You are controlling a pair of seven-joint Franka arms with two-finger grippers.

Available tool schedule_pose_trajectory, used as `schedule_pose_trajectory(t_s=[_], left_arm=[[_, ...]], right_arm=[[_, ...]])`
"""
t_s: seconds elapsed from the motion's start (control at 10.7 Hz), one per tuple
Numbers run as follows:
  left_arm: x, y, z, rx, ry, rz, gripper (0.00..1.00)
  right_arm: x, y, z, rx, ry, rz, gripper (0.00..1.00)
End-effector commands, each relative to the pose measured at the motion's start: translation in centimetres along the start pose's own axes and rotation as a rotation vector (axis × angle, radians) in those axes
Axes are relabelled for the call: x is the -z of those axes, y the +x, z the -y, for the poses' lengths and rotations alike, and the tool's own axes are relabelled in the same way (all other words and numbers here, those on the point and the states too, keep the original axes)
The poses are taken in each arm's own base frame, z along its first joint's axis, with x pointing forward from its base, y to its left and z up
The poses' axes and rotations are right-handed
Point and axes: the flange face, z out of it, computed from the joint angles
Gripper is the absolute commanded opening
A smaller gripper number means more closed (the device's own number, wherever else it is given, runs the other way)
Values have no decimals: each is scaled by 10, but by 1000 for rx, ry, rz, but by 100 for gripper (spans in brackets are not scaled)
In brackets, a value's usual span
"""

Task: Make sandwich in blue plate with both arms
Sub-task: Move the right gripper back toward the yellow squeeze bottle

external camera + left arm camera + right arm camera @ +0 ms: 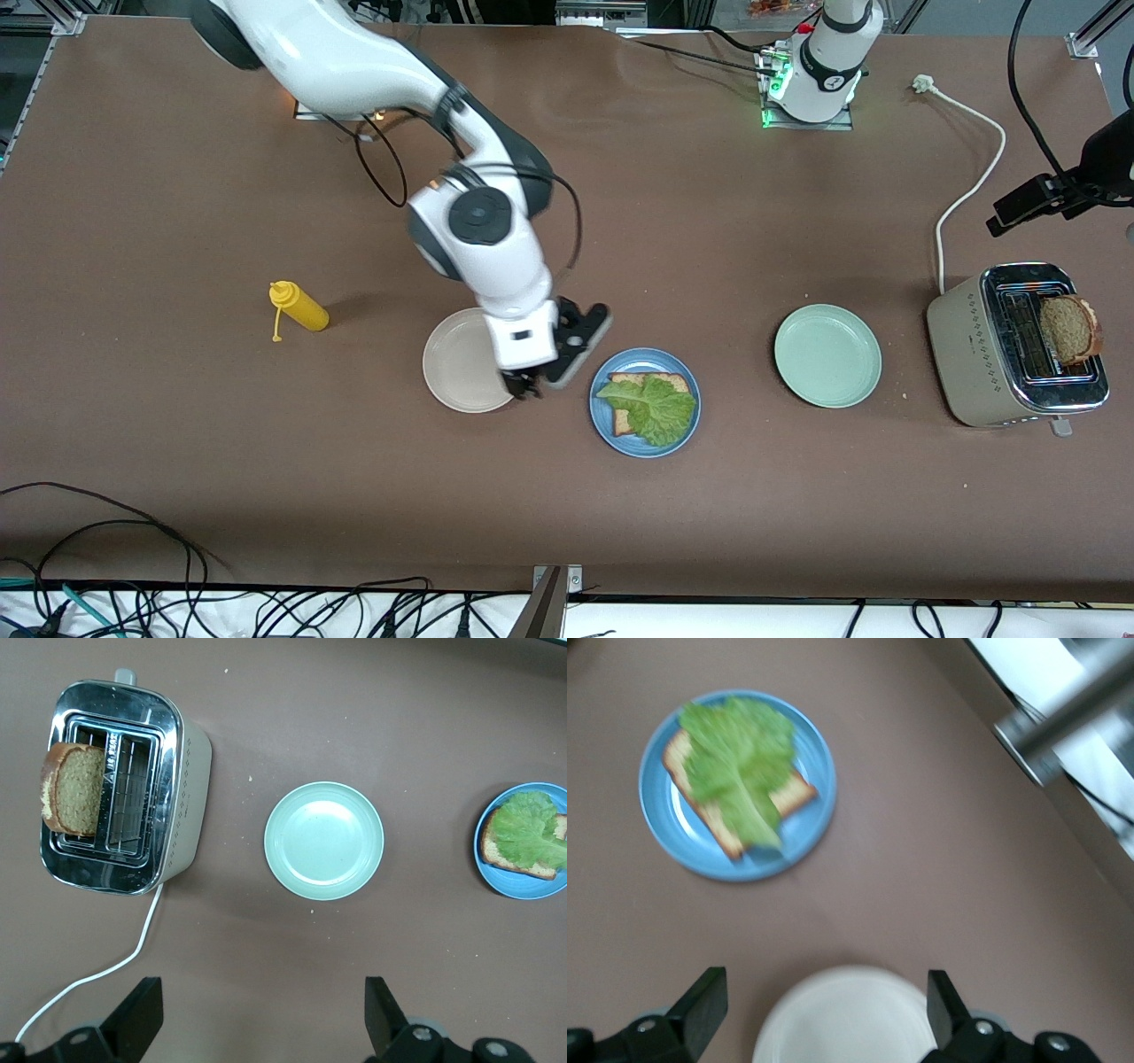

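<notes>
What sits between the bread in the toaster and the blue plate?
Only the pale green plate lies on the table between the toaster, which holds the bread slice, and the blue plate. It is flat and empty, so a carried slice should pass over it. Nothing taller shows there.

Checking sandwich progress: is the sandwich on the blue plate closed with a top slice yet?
Not closed. The crinkly green lettuce leaf lies uncovered on one brown bread slice in the round blue plate.

From my seat, the right pincer hangs spread over the beige plate, crowding the blue plate from that end. The pale green plate and toaster line the other approach; bare surface lies nearer the front camera.
</notes>
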Motion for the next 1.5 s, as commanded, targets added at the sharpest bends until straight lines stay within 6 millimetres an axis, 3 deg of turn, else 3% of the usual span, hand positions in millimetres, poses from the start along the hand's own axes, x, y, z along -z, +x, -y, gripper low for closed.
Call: schedule_pose_trajectory(t_s=[0.0,0.19,0.37,0.56,0.75,0.94,1.12,1.4], left_arm=[[6,2,4,-16,20,1,100],[6,2,4,-16,20,1,100],[6,1,3,-18,20,1,100],[6,1,3,-18,20,1,100],[6,1,3,-18,20,1,100],[6,1,3,-18,20,1,100],[6,2,4,-15,20,1,100],[6,2,4,-16,20,1,100]], right_arm=[[89,-70,-78,-157,82,209,100],[133,-116,-124,-240,82,313,100],[157,-173,-165,-336,77,398,100],[153,-257,-201,-452,80,467,100],[151,-321,-216,-389,100,417,100],[133,-397,-243,-352,237,327,100],[116,-444,-269,-238,363,187,100],[75,-503,-288,-1,508,-85,100]])
